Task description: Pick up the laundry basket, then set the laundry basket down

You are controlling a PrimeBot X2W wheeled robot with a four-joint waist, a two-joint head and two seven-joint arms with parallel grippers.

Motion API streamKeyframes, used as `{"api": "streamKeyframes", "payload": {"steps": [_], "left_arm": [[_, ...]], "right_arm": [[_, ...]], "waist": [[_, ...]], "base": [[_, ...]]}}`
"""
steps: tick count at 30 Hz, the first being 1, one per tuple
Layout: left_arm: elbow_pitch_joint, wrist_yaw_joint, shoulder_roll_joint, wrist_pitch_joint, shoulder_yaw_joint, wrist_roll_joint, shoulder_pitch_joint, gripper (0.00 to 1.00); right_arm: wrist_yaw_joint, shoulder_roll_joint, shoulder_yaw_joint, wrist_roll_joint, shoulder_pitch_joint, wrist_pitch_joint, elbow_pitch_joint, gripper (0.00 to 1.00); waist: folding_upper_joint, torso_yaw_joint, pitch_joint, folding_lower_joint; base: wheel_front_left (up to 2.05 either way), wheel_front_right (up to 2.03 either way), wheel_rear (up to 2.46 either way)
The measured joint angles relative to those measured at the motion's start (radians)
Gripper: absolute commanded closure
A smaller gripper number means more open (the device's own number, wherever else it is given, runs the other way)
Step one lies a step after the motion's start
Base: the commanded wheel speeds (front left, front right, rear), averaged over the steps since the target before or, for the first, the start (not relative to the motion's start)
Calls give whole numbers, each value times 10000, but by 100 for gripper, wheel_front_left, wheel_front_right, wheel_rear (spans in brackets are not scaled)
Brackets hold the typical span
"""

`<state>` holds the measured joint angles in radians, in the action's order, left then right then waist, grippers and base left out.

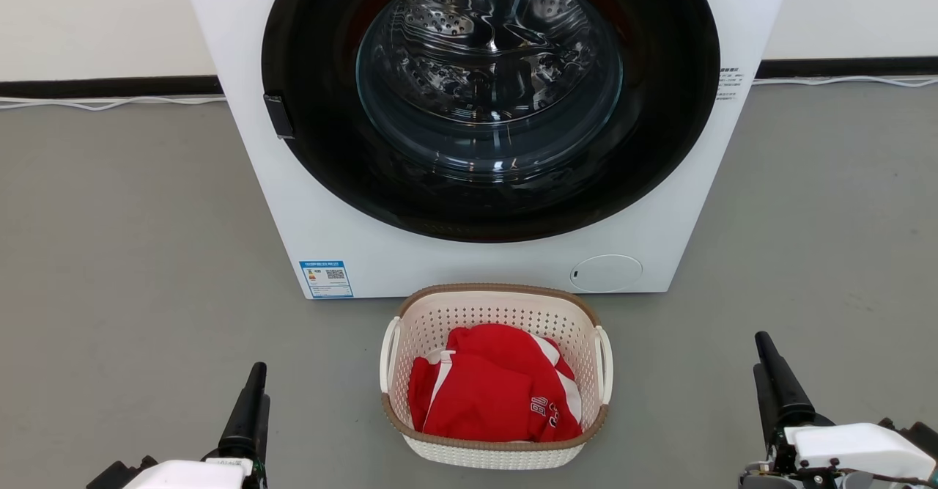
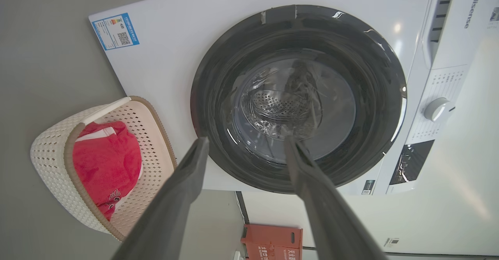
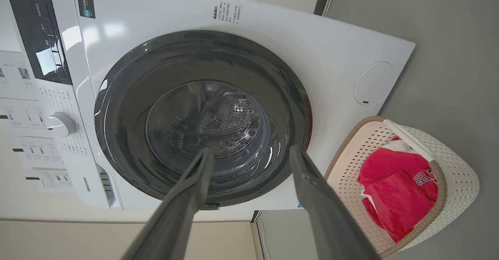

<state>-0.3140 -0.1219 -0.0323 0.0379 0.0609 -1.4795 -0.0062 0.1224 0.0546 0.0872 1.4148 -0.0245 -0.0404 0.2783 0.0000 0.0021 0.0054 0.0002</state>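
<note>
Between the left end effector (image 1: 256, 375) and the right end effector (image 1: 766, 346), slightly ahead of both, the laundry basket (image 1: 492, 461) sits on the grey floor (image 1: 132, 254), just short of the washing machine (image 1: 352, 240). Both end effectors are spread and empty, well apart from the basket, so the pick-up looks not yet begun. The next move likely calls for each to swing inward to its nearer white loop handle (image 1: 388, 353), close there, and lift evenly. A red garment (image 1: 491, 394) hides the basket's bottom, and the machine's top is cut off at the head view's upper edge.
</note>
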Motion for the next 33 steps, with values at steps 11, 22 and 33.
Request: {"api": "streamKeyframes", "payload": {"steps": [11, 22, 33], "left_arm": [[-77, 0, -4, -343, 13, 1542, -12, 0], [-151, -2, -52, -658, 8, 3327, -54, 0], [-282, -6, -84, -970, -8, 4692, -99, 0]], "right_arm": [[0, 155, -270, -2094, -6, 320, -79, 0], [0, 295, -548, -3766, -16, 627, -82, 0], [6, 378, -706, -5191, -26, 951, -77, 0]], "waist": [[0, -1, 4, 0], [0, -17, 16, -1], [0, -42, 32, -1]], "base": [[0, 0, 0], [0, 0, 0], [0, 0, 0]]}}
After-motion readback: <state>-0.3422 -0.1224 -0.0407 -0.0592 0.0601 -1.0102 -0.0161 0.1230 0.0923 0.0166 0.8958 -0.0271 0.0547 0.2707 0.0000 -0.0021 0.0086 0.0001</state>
